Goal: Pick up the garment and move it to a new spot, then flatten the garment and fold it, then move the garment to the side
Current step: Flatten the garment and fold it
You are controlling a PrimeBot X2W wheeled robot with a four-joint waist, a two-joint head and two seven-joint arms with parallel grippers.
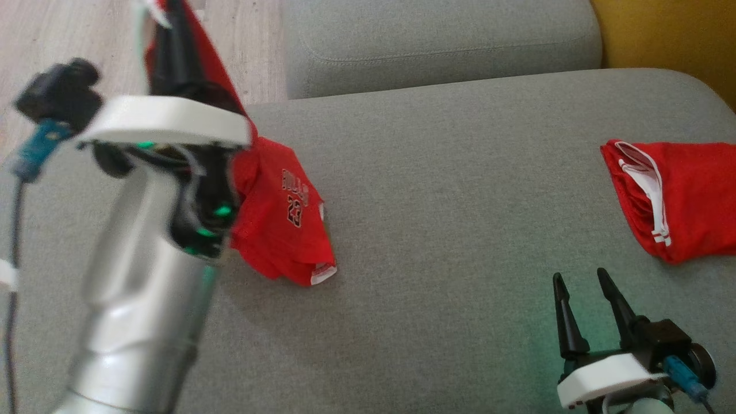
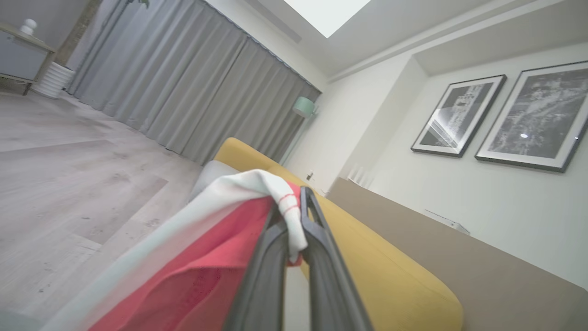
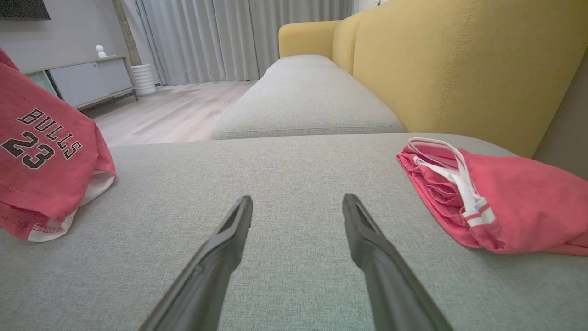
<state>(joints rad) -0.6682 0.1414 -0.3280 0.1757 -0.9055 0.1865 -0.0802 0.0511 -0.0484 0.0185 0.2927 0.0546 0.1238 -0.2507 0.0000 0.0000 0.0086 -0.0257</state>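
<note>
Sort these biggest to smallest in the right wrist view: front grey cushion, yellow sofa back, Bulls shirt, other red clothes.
1. Front grey cushion
2. Yellow sofa back
3. Bulls shirt and other red clothes: about alike, both cut off.

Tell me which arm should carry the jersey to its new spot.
Left. The left jaws are shut on the jersey at its white trim; the right jaws stand open and empty above the cushion.

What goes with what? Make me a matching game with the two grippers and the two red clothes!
1 left gripper
2 right gripper
3 Bulls jersey
4 other red garment

a lying at the grey cushion's right side
b open, holding nothing
c dangling from a gripper
d shut on white trim

Pairs: 1-d, 2-b, 3-c, 4-a
</note>
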